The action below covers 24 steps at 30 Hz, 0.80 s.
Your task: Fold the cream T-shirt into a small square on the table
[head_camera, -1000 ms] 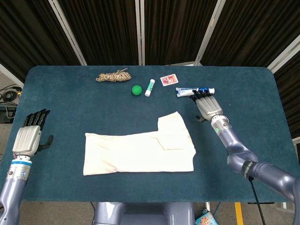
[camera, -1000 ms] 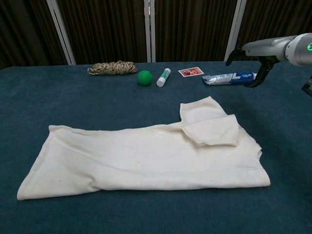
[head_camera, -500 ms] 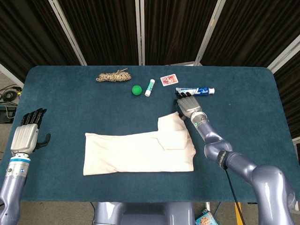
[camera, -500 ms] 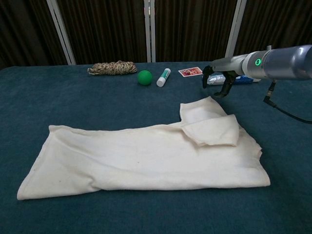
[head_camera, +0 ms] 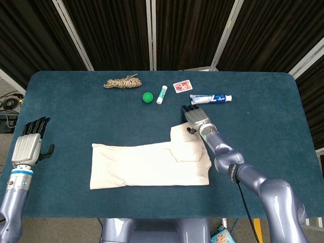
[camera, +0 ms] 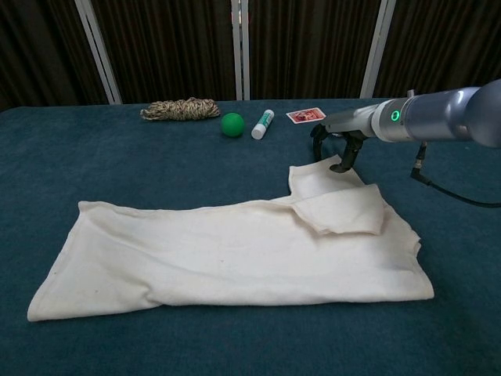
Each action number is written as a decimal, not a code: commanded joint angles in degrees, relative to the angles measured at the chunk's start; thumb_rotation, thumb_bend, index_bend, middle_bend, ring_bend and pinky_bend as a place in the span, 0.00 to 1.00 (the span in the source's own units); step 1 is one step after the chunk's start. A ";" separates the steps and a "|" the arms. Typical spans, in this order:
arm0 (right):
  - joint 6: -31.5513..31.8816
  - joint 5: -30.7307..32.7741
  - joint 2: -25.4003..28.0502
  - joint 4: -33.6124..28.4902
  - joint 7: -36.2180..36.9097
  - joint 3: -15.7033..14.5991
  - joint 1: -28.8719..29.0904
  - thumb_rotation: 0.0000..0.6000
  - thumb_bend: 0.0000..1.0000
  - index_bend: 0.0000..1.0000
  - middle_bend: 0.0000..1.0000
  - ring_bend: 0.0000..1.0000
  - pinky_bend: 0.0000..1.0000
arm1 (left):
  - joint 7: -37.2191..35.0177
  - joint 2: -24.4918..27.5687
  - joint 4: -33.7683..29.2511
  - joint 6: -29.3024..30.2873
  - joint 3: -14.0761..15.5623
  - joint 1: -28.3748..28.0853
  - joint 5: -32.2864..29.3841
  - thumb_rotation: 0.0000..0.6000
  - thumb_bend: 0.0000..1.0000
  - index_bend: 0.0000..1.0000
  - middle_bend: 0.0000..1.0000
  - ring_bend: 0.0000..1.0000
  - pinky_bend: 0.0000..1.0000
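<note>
The T-shirt [head_camera: 152,164] lies lengthwise across the near middle of the table [head_camera: 76,106], its sleeve end toward the right; the right hand [head_camera: 195,117] sits at the far corner of that sleeve end, fingers hanging down over the cloth edge — contact cannot be judged; the left hand [head_camera: 31,144] is well apart, at the table's left edge. Along the far side stand, left to right, the rope bundle [head_camera: 122,81], the ball [head_camera: 147,97], the stick tube [head_camera: 161,94], the card [head_camera: 181,86] and the toothpaste tube [head_camera: 211,98] — this last just behind the right hand.
</note>
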 commanded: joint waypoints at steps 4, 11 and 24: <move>-0.44 -1.38 -0.94 1.41 0.98 -0.80 0.14 1.00 0.36 0.38 0.00 0.00 0.00 | -0.75 0.16 0.08 -0.53 -0.08 0.00 -0.12 1.00 0.46 0.00 0.00 0.00 0.00; -0.16 -2.56 -1.07 1.19 2.81 -0.77 -0.04 1.00 0.36 0.49 0.00 0.00 0.00 | -0.79 0.20 0.07 -0.37 -0.08 0.07 0.03 1.00 0.46 0.00 0.00 0.00 0.00; 2.87 -5.63 0.23 -1.18 5.55 -1.35 -1.49 1.00 0.36 0.62 0.00 0.00 0.00 | -0.60 0.27 -0.57 0.03 0.16 0.23 0.78 1.00 0.46 0.00 0.00 0.00 0.00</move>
